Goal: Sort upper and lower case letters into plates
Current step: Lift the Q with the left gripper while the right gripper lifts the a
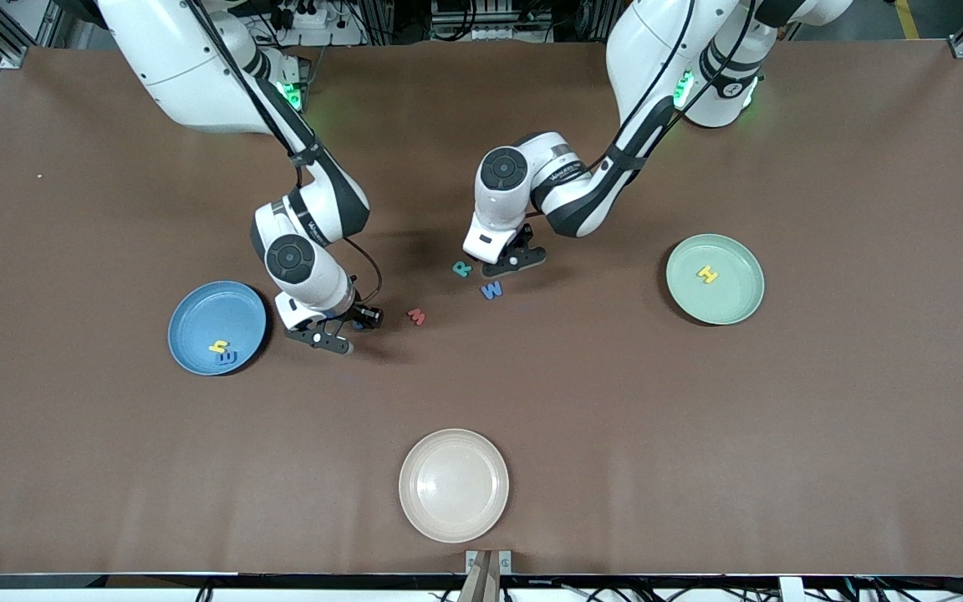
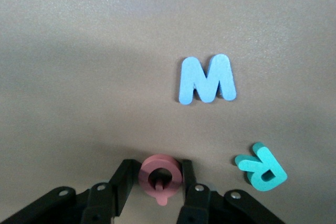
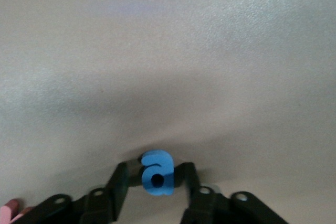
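Note:
My left gripper [image 1: 515, 261] is down at the table's middle, closing on a red Q [image 2: 147, 174], with a finger to each side of its ring [image 2: 160, 179]. A teal R [image 1: 462, 268] [image 2: 261, 167] and a blue W [image 1: 491, 289] [image 2: 207, 80] lie beside it. My right gripper [image 1: 327, 339] is low beside the sky blue plate [image 1: 206, 313]. It is open [image 3: 156, 178], its fingers standing on either side of a blue a [image 3: 156, 163] on the table. A red m [image 1: 416, 316] lies between the two grippers.
The blue plate holds a yellow h [image 1: 218, 345] and a blue letter [image 1: 229, 358]. The mint green plate [image 1: 732, 301] toward the left arm's end holds a yellow H [image 1: 706, 274]. A cream-white plate [image 1: 454, 485] sits nearest the front camera.

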